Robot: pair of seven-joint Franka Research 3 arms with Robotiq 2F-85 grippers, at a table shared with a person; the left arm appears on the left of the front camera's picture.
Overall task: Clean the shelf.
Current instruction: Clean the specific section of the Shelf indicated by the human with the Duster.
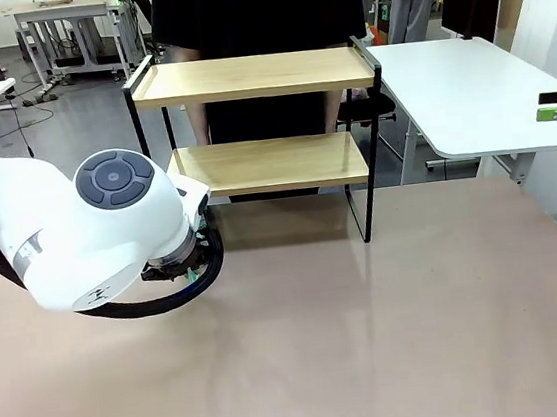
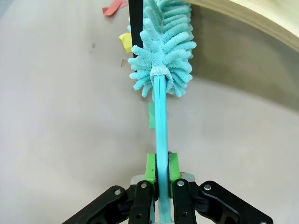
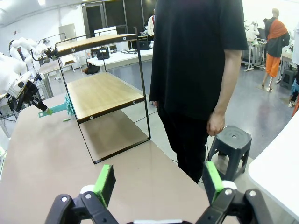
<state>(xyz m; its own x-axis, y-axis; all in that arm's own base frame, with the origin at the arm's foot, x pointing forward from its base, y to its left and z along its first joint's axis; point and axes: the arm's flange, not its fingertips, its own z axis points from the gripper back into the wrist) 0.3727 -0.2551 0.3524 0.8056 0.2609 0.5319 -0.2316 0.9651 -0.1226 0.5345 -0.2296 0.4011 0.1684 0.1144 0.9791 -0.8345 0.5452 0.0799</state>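
A fluffy teal duster (image 2: 163, 46) is clenched by its handle in the left end effector (image 2: 161, 173), reaching the black-framed two-board wooden shelf (image 1: 253, 75) at the far side of the surface (image 1: 394, 336); the right end effector (image 3: 159, 179) is released.

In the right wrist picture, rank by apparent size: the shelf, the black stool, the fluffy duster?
Shelf, largest.
Black stool, next, helped by being nearer the camera.
Duster, smallest, but farthest off, so that may mislead.

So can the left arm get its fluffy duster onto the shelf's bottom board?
Probably yes: the left gripper holds the duster close by a corner of the lower board of the shelf, with nothing between.
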